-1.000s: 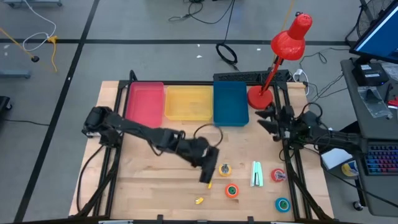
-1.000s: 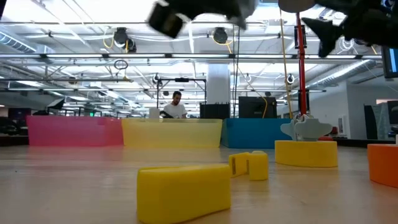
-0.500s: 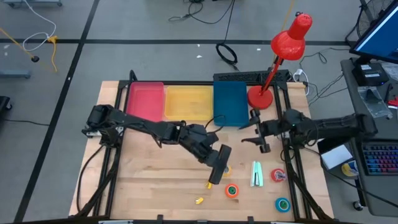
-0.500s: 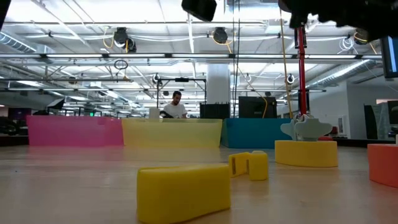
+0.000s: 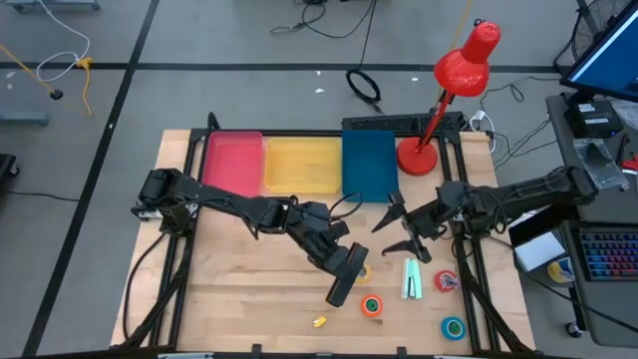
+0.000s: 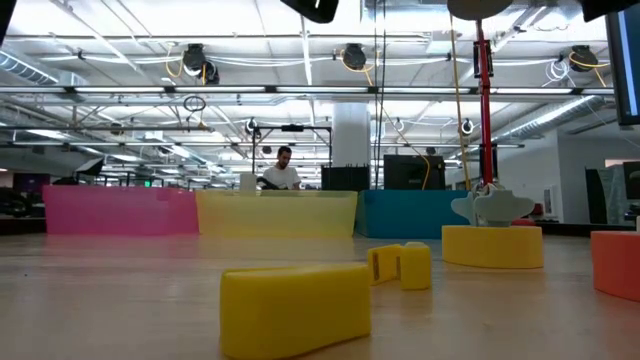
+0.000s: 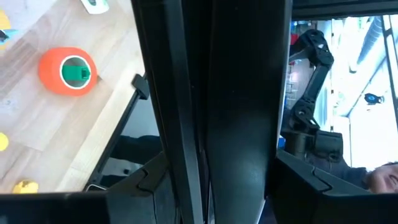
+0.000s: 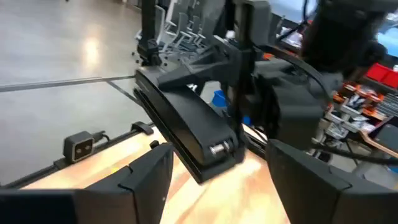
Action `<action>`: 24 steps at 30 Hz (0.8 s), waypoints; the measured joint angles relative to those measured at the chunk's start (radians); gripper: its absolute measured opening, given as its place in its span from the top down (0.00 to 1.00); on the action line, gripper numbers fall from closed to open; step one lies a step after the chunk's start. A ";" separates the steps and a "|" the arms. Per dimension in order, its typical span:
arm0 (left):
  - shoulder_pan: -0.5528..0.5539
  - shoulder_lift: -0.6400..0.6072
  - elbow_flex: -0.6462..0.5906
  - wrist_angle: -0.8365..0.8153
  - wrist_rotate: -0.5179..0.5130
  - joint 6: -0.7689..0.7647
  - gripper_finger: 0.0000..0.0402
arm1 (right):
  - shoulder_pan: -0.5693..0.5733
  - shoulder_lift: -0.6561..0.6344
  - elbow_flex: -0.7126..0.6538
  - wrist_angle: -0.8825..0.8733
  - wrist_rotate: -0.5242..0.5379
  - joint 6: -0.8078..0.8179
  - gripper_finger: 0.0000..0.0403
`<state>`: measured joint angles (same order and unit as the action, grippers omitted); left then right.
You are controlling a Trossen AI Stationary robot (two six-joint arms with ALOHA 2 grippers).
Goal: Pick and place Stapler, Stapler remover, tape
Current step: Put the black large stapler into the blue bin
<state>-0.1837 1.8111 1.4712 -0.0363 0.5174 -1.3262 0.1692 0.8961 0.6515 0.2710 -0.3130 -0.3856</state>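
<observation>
Now the left gripper (image 5: 340,287) holds a long black stapler (image 8: 189,127) between its jaws above the bench (image 5: 239,279), while the right gripper (image 5: 399,231) has its jaws spread wide, empty.

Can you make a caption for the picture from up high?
Left gripper holds a black stapler above the wooden table; the open right gripper hovers beside it.
</observation>
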 joint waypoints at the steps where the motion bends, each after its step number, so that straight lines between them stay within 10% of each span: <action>1: 0.000 0.000 0.000 0.002 0.001 0.000 0.51 | 0.009 0.009 0.002 0.003 0.005 0.000 0.35; 24: -0.003 0.000 0.000 -0.139 -0.003 -0.014 0.52 | 0.090 0.291 0.210 -0.133 0.177 -0.190 0.29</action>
<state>-0.1871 1.8111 1.4712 -0.1749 0.5148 -1.3405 0.2589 1.1875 0.8610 0.1384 -0.1356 -0.5760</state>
